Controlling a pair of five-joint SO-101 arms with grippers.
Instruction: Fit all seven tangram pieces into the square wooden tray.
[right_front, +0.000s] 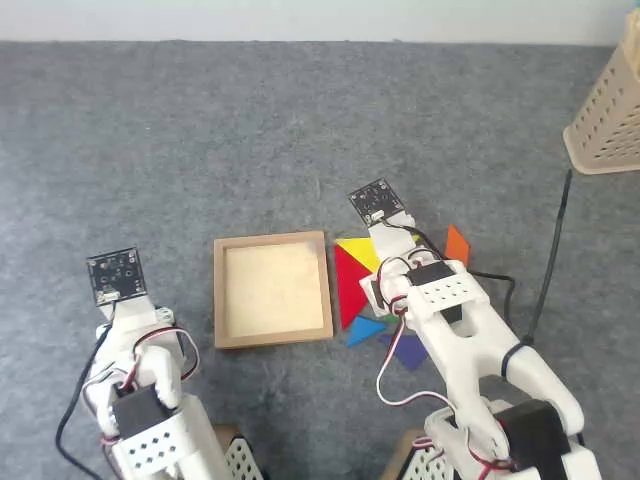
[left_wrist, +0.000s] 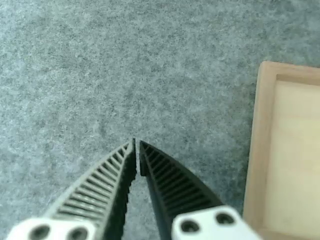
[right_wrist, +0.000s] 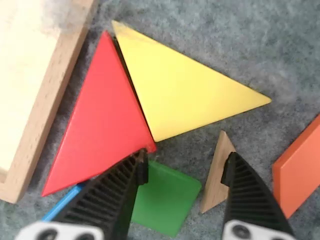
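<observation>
The square wooden tray (right_front: 272, 337) lies on the grey carpet with nothing inside; its rim (left_wrist: 255, 150) and rim (right_wrist: 45, 130) show in both wrist views. Right of it lie the pieces: a red triangle (right_wrist: 102, 125), a yellow triangle (right_wrist: 180, 90), a green square (right_wrist: 167, 197), a small wood-coloured triangle (right_wrist: 217, 175), an orange piece (right_wrist: 300, 167), a blue triangle (right_front: 364, 329) and a purple piece (right_front: 408, 350). My right gripper (right_wrist: 185, 165) hangs open over the green square and the wooden triangle. My left gripper (left_wrist: 136, 145) is shut over bare carpet left of the tray.
A beige perforated basket (right_front: 610, 110) stands at the far right edge, with a black cable (right_front: 550, 260) running down from it. Open carpet lies beyond the tray and to its left.
</observation>
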